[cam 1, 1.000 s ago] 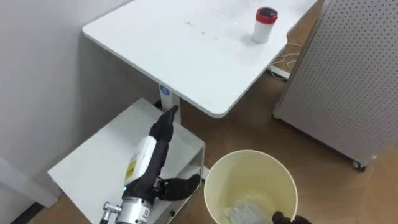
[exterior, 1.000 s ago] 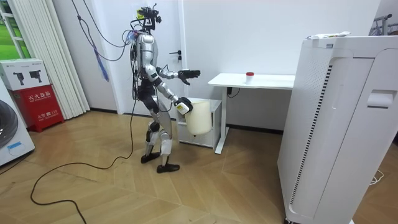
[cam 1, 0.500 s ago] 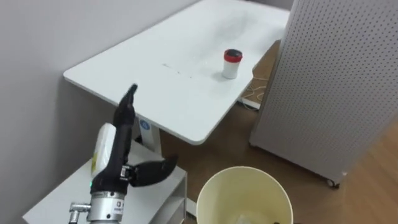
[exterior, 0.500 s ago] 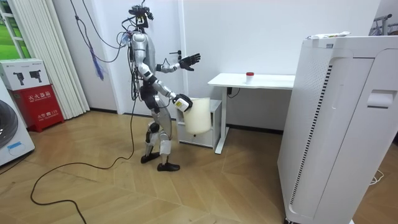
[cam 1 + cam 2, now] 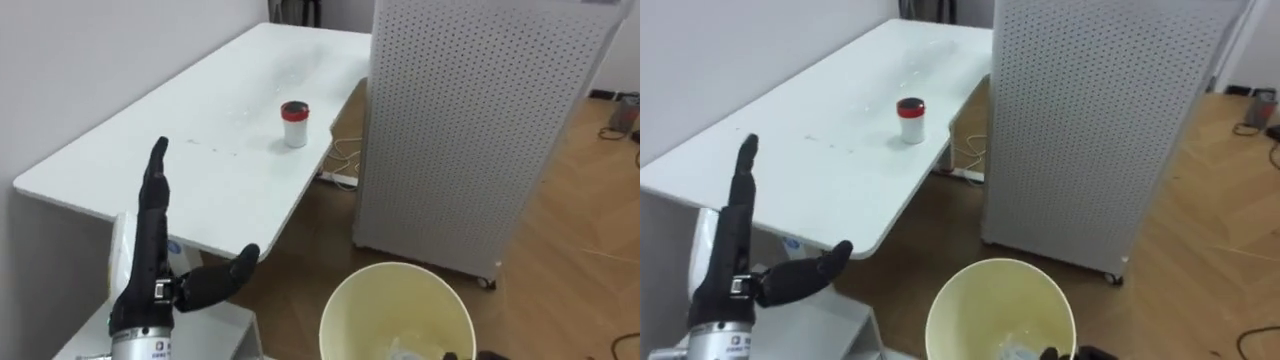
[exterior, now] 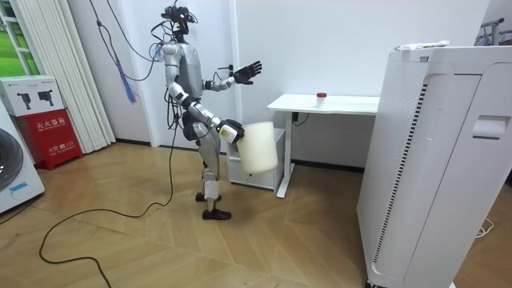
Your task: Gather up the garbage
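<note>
Left eye view. Left hand [image 5: 150, 270] is up in front of me, low on the left, fingers straight and together, thumb spread wide to the side, nothing in it. Past it is the white table [image 5: 190, 150], and the red-lidded cup [image 5: 294, 124] stands upright on it near the right edge, well apart from the hand. A perforated white cabinet [image 5: 470, 120] stands just beyond the table's end. Below, the cream bin [image 5: 400, 295] opens toward me, with a bit of crumpled white waste [image 5: 400, 352] at its bottom. A low white shelf [image 5: 215, 325] sits under the table's near edge.

Room view. The robot stands on the wood floor, just to the room view's left of the table and beside the low shelf. Its left arm is raised toward the table, palm open. The right hand [image 6: 231, 132] is against the bin's side at hip height; I cannot tell its grip from here. The cup is alone on the tabletop. A red box [image 6: 44, 120] stands at the far left.

Right eye view. Same layout: left hand spread and empty, cup upright on the table, waste lying in the bin.
</note>
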Available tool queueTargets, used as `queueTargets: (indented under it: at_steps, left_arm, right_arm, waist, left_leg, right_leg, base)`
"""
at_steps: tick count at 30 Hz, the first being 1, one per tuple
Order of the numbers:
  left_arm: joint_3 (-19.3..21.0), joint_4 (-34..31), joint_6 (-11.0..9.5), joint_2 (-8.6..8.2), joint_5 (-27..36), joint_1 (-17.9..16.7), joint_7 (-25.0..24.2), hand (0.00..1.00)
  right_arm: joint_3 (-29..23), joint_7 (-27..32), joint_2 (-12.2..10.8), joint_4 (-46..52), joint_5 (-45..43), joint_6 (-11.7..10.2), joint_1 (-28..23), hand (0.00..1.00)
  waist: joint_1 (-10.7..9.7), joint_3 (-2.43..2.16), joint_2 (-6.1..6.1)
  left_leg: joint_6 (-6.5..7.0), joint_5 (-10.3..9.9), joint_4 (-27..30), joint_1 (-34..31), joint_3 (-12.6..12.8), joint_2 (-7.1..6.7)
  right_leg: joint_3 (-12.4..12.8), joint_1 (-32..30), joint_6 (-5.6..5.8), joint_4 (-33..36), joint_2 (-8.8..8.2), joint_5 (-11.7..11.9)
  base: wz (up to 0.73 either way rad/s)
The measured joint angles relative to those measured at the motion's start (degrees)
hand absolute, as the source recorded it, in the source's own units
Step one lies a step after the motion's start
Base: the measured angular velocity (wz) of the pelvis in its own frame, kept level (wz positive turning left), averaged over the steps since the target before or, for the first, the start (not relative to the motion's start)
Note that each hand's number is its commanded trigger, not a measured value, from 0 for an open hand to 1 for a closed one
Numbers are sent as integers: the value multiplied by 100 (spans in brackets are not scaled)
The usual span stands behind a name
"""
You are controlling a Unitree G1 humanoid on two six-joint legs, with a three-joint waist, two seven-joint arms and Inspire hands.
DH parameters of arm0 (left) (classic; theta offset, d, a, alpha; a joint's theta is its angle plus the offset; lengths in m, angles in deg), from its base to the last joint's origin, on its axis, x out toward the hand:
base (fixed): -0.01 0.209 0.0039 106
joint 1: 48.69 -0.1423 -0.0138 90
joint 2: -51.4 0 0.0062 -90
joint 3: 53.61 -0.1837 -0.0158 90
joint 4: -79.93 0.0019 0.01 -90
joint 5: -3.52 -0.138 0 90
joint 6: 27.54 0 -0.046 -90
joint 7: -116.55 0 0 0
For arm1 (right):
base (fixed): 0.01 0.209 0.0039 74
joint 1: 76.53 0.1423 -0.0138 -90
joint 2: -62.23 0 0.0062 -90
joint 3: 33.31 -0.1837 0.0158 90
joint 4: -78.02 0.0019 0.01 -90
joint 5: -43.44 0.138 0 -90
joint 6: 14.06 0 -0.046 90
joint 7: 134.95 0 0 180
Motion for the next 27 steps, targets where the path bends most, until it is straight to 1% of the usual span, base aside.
queueTargets:
  at_steps: [1, 2, 4, 6, 7, 10, 14, 15, 16, 17, 18, 19, 20, 21, 22, 23, 24, 25, 26, 27]
  left_arm:
    - [-21, 1, 0, -2, 2, -18, 26, 0]
    - [-35, 0, 1, -5, 5, -18, 25, 0]
    - [-25, -1, 0, -8, 2, -15, 25, 0]
    - [-21, -2, 0, -8, 4, -27, 25, 0]
    - [-22, -2, 0, -7, -1, -28, 24, 0]
    - [-21, -45, 0, -5, 0, -28, 18, 0]
    - [-17, -59, 0, -6, 4, -28, -5, 0]
    - [-20, -59, 0, -5, 8, -28, -54, 0]
    - [-17, -58, 0, 1, 25, -28, -65, 0]
    - [-14, -58, 0, 4, 29, -28, -63, 0]
    - [-10, -56, 0, 17, 49, -32, -58, 0]
    - [-27, -55, 1, 17, 125, -38, -61, 0]
    - [-28, -55, 1, 16, 134, -38, -65, 0]
    - [-24, -50, 0, 17, 190, -38, -69, 0]
    - [-15, -48, -1, 21, 260, -44, -68, 0]
    - [-17, -39, -3, 22, 299, -54, -67, 0]
    - [-39, -15, -4, 0, 341, -56, -72, 0]
    - [-46, -11, -28, -9, 342, -60, -74, 0]
    - [-44, -4, -53, -9, 348, -77, -74, 0]
    - [-46, 10, -78, -10, 347, -98, -71, 0]
  right_arm:
    - [2, -1, -8, 11, 2, -1, -1, 100]
    - [2, 2, -12, 11, 4, -1, -1, 100]
    - [5, 0, -10, 12, -98, -1, -11, 100]
    - [11, -6, -10, 13, -145, -1, -33, 100]
    - [13, -11, -10, 27, -153, -1, -33, 100]
    - [15, -11, -11, 127, -179, -1, -35, 100]
    - [20, -11, -13, 391, -215, -1, -78, 100]
    - [24, -18, -13, 485, -254, -4, -134, 100]
    - [41, -20, -11, 533, -261, -4, -175, 100]
    - [50, -20, -8, 571, -263, -4, -199, 100]
    - [90, -6, -5, 609, -258, -3, -212, 100]
    - [117, -5, -7, 609, -259, -3, -231, 100]
    - [129, -5, -7, 608, -260, -3, -251, 100]
    - [140, -4, -3, 606, -259, -3, -302, 100]
    - [140, 0, 2, 605, -256, 2, -316, 100]
    - [138, 1, 2, 596, -252, 4, -317, 100]
    - [105, 2, 2, 555, -253, 4, -317, 100]
    - [65, 7, 1, 542, -252, 5, -317, 100]
    - [66, 12, 11, 537, -252, 8, -318, 100]
    - [74, 36, 29, 533, -249, 15, -331, 100]
  waist:
    - [-7, 28, 14]
    - [-28, 37, 18]
    - [-79, 61, 67]
    - [-123, 57, 88]
    - [-132, 65, 98]
    - [-135, 69, 105]
    - [-149, 68, 99]
    - [-154, 64, 88]
    - [-139, 65, 70]
    - [-134, 66, 68]
    - [-120, 73, 50]
    - [-134, 76, 33]
    - [-146, 79, 27]
    - [-142, 90, 44]
    - [-138, 135, 42]
    - [-136, 153, 45]
    - [-169, 148, 46]
    - [-139, 178, -2]
    - [-107, 182, -19]
    - [-2, 182, -38]
  left_leg:
    - [-4, -12, -45, 85, 13, 3]
    - [-9, -10, -74, 122, 3, -2]
    - [-48, 22, -252, 247, -11, -26]
    - [-64, 34, -365, 306, -12, -6]
    - [-69, 36, -424, 344, 8, 0]
    - [-77, 42, -446, 363, 32, 27]
    - [-79, 41, -438, 378, 103, 51]
    - [-83, 38, -423, 399, 126, 56]
    - [-109, 23, -374, 427, 138, 91]
    - [-158, -12, -272, 414, 142, 101]
    - [-201, -90, 77, 311, 144, 125]
    - [-274, -150, 587, 157, 132, 153]
    - [-282, -159, 872, 78, 137, 171]
    - [-297, -147, 1525, -139, 146, 197]
    - [-337, -63, 2173, -449, 102, 262]
    - [-367, -80, 2386, -586, 54, 281]
    - [-280, -136, 2383, -863, -52, 243]
    - [-272, -140, 2216, -1195, -141, 156]
    - [-283, -132, 2062, -1356, -171, 92]
    - [-323, -52, 1580, -1631, -207, 42]
  right_leg:
    - [-120, 65, -18, -28, -29, -15]
    - [-115, 88, -19, -82, -28, -27]
    - [-105, 180, -39, -241, 22, -32]
    - [-105, 212, -54, -306, 66, -24]
    - [-102, 195, -69, -306, 98, -39]
    - [-86, 177, -93, -307, 145, -81]
    - [-87, 169, -110, -302, 165, -146]
    - [-94, 172, -117, -271, 165, -189]
    - [-107, 174, -136, -195, 162, -252]
    - [-115, 173, -147, -151, 164, -292]
    - [-135, 174, -173, -22, 146, -390]
    - [-137, 194, -198, 85, 108, -507]
    - [-117, 211, -215, 147, 96, -575]
    - [-103, 301, -250, 243, 117, -664]
    - [-50, 348, -287, 352, 161, -779]
    - [15, 354, -324, 410, 191, -853]
    - [105, 381, -329, 453, 210, -938]
    - [206, 385, -324, 510, 190, -994]
    - [258, 404, -316, 514, 175, -1011]
    - [342, 430, -298, 513, 156, -1049]
  base:
    - [-22]
    - [-10]
    - [-6]
    - [0]
    - [-4]
    - [-7]
    - [-11]
    - [-8]
    - [-11]
    - [-19]
    - [-18]
    - [-16]
    - [-6]
    - [-8]
    - [-8]
    - [0]
    - [0]
    - [-7]
    - [-34]
    - [-40]
